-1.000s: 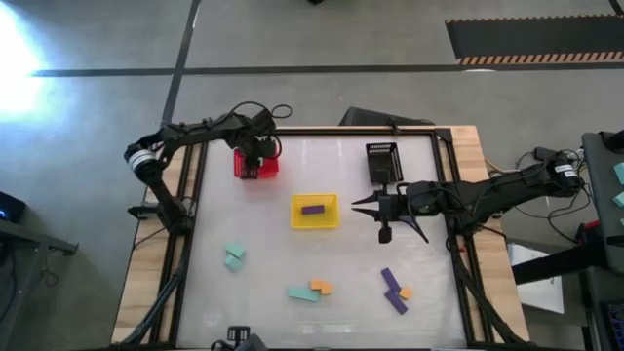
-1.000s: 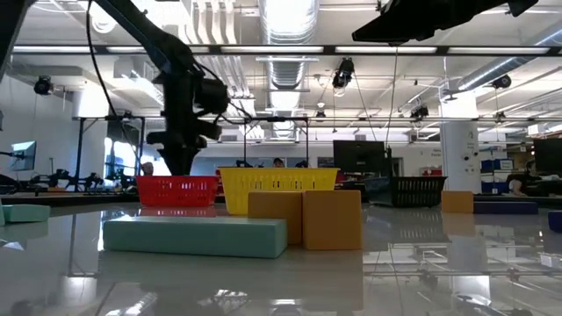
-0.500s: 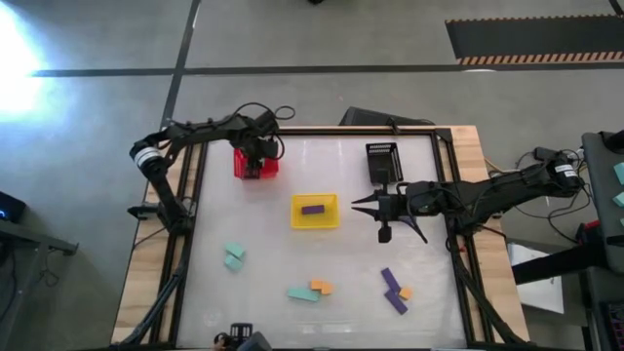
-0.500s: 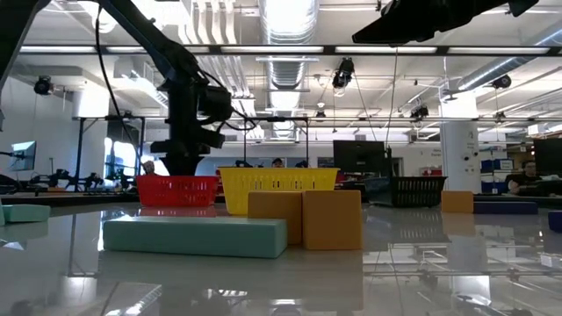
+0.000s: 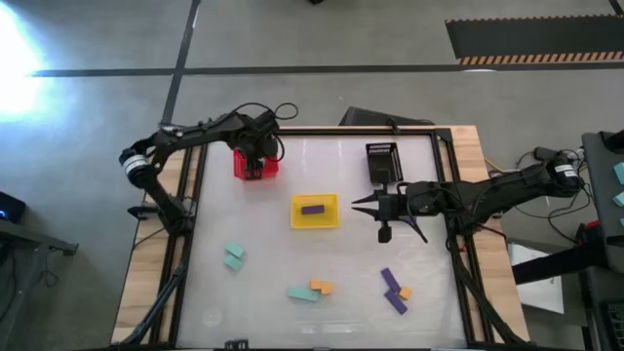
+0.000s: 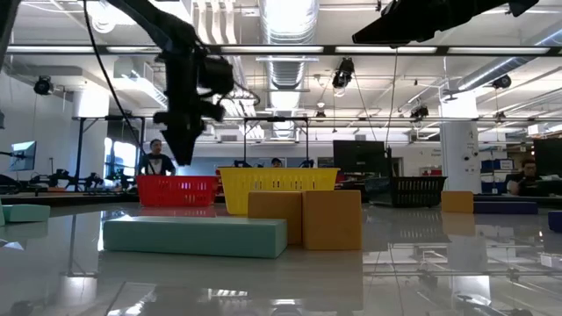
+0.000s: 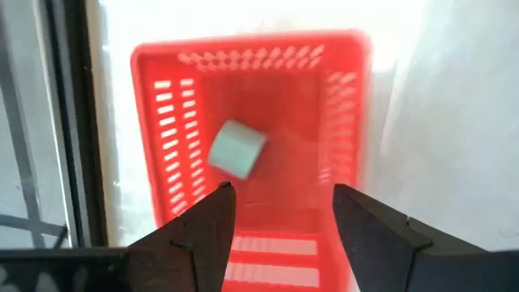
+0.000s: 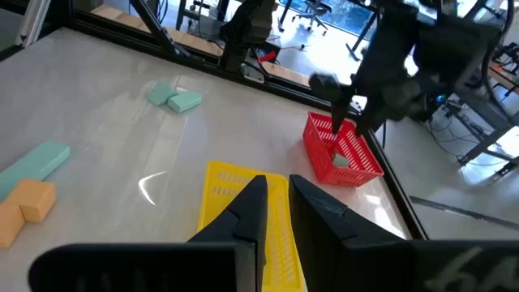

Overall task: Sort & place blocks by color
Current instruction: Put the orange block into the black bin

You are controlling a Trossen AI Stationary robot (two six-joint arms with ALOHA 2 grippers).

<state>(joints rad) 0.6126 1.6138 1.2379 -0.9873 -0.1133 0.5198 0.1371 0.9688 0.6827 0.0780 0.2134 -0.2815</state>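
My left gripper (image 7: 280, 195) hangs open above the red basket (image 7: 243, 49) at the table's far left (image 5: 255, 164). A teal block (image 7: 237, 148) lies on the basket's floor below the fingers. My right gripper (image 8: 277, 182) hovers shut and holding nothing right of the yellow basket (image 5: 315, 211), which has a purple block (image 5: 312, 209) in it. Loose on the table are two teal blocks (image 5: 234, 255), a teal bar (image 5: 302, 293) touching an orange block (image 5: 321, 288), and purple bars (image 5: 393, 290) beside a small orange block (image 5: 405, 292).
A black basket (image 5: 383, 163) stands at the far right, just beyond my right gripper (image 5: 359, 205). Black rails frame the table on the left and right. Open tabletop lies between the baskets and the loose blocks near the front edge. People show in the room beyond.
My left gripper has risen straight up from just over the red basket to well above its rim, and the left arm has swung slightly outward. My right arm has kept still.
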